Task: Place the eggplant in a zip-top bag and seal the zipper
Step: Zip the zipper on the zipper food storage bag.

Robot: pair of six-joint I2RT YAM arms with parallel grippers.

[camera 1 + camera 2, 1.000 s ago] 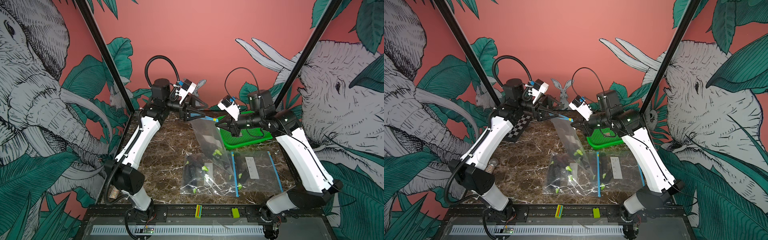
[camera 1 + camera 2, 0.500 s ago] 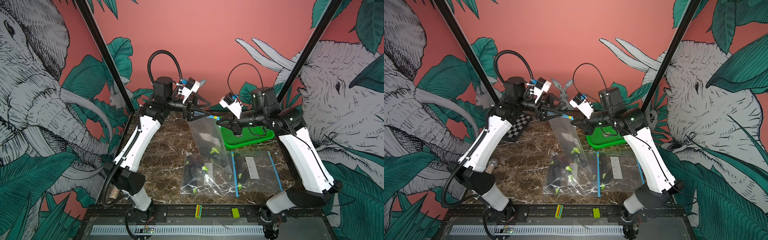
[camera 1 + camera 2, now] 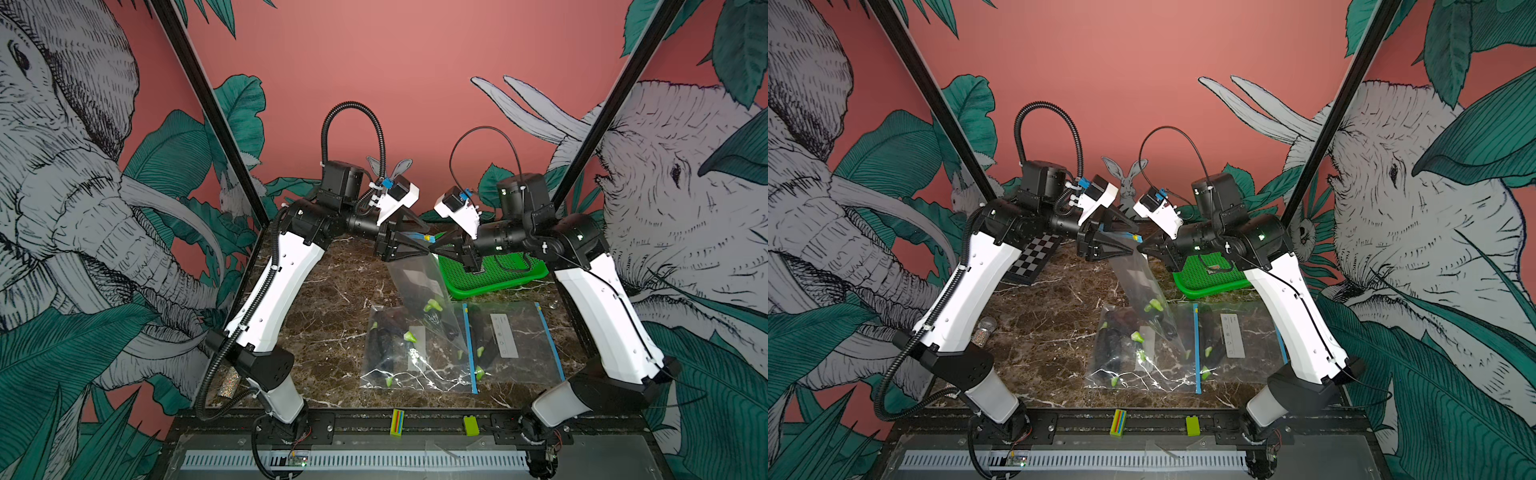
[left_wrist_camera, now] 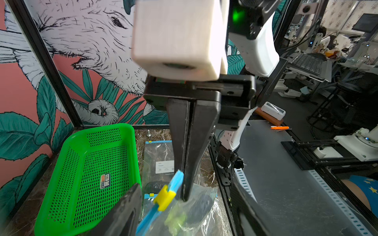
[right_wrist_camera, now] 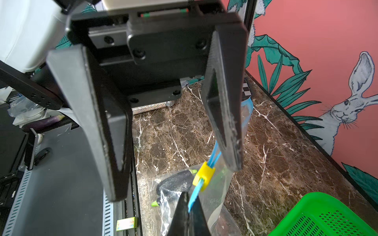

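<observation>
In both top views the right tool (image 3: 434, 248), pressed together, pinches the blue zipper strip (image 3: 417, 237) of a clear zip-top bag (image 3: 415, 278) hanging toward the marble surface (image 3: 332, 316). The eggplant (image 3: 434, 307) sits low inside the bag, and the left tool (image 3: 428, 240) is spread about the yellow slider (image 3: 427, 237). The left wrist view shows that slider (image 4: 164, 197) between the left tool's parted fingers (image 4: 126, 208), with the right tool's shut tips just beside it and a green basket (image 4: 88, 169) behind. In the right wrist view the right tool (image 5: 185, 196) clamps the strip just beside the slider.
</observation>
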